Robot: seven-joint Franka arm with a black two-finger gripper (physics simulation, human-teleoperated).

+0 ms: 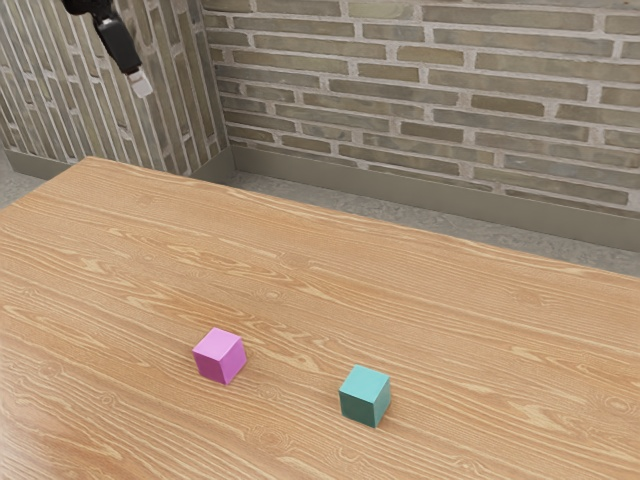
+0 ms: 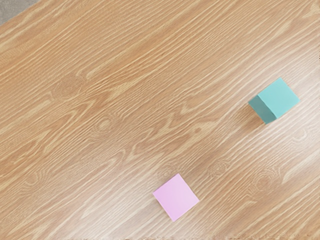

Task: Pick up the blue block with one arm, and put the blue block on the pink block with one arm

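Gripper (image 1: 138, 82) hangs high above the far corner of the table (image 1: 420, 300), holding nothing; only one pale tip shows, so can't tell how wide it stands. Blue block (image 1: 365, 394) (image 2: 274, 99), teal in shade, sits flat on the wood, well apart from the gripper, low and toward the exterior view's right. Pink block (image 1: 220, 355) (image 2: 175, 196) lies nearer the gripper than the blue one, blocks near each other but not touching.
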